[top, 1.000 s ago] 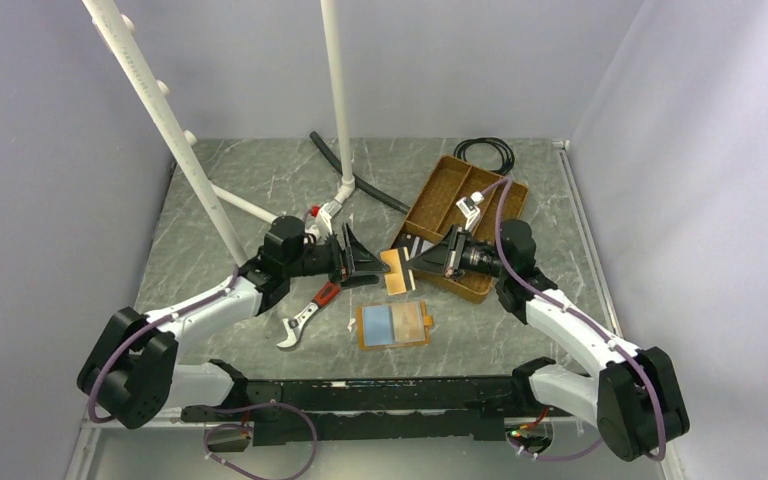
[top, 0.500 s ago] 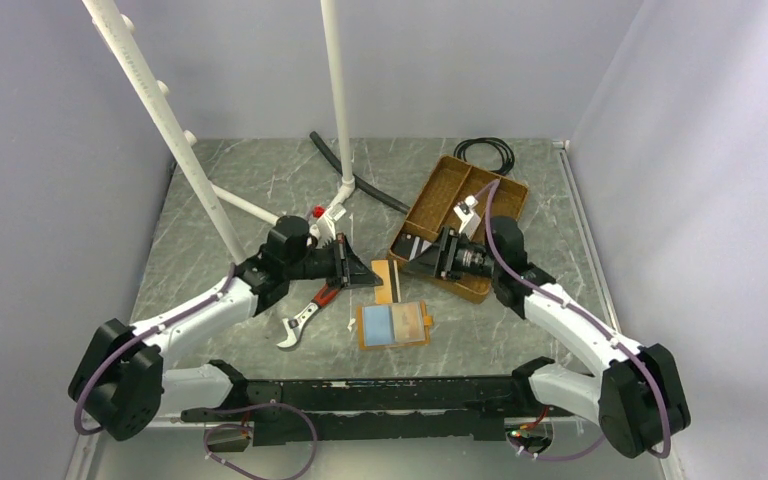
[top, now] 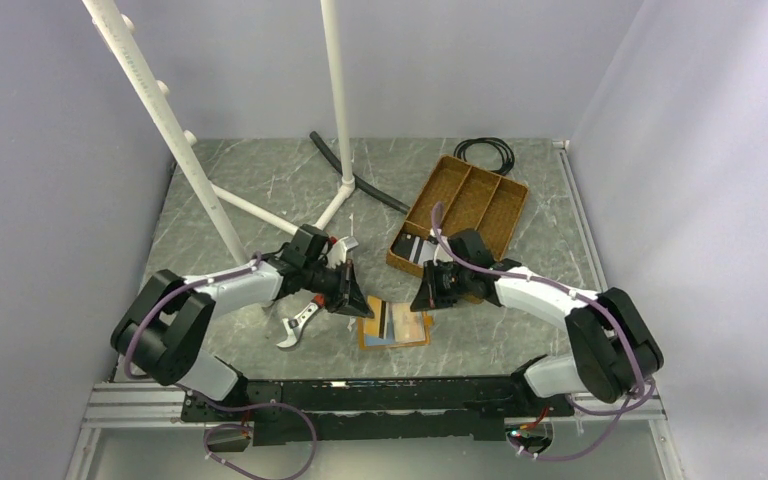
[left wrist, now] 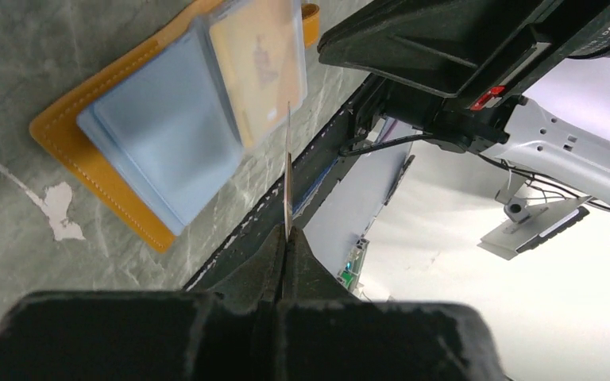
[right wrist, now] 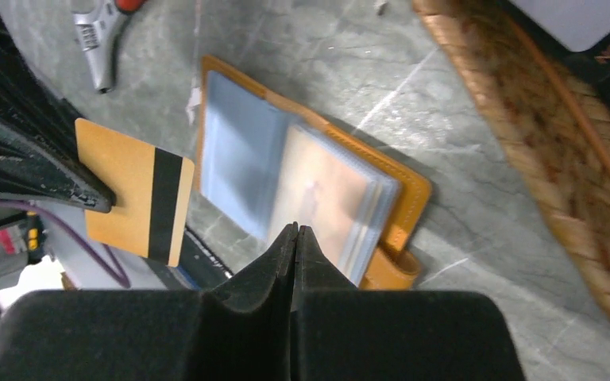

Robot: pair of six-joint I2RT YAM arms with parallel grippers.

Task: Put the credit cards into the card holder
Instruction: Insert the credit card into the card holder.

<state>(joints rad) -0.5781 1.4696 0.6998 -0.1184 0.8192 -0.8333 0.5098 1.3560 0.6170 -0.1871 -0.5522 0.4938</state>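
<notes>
The card holder (top: 407,331) lies open on the table, orange-tan with bluish clear sleeves (left wrist: 167,127). My left gripper (top: 358,306) is shut on a tan credit card with a black stripe (right wrist: 137,190), holding it on edge just above the holder's left half. That card shows edge-on (left wrist: 287,171) in the left wrist view. My right gripper (right wrist: 295,228) is shut with nothing in it. Its tips sit over the holder's right-hand sleeves (right wrist: 326,198); I cannot tell whether they touch. More dark credit cards (top: 415,248) lie in the near end of the brown tray.
The brown divided tray (top: 470,200) stands behind the right arm. A wrench with a red handle (top: 300,318) lies left of the holder. White pipes (top: 345,190), a black hose (top: 360,185) and a coiled cable (top: 485,150) are at the back.
The tan card passed from my right gripper to my left. Both arms then dropped toward the holder, and the right gripper shut again with nothing in it.
</notes>
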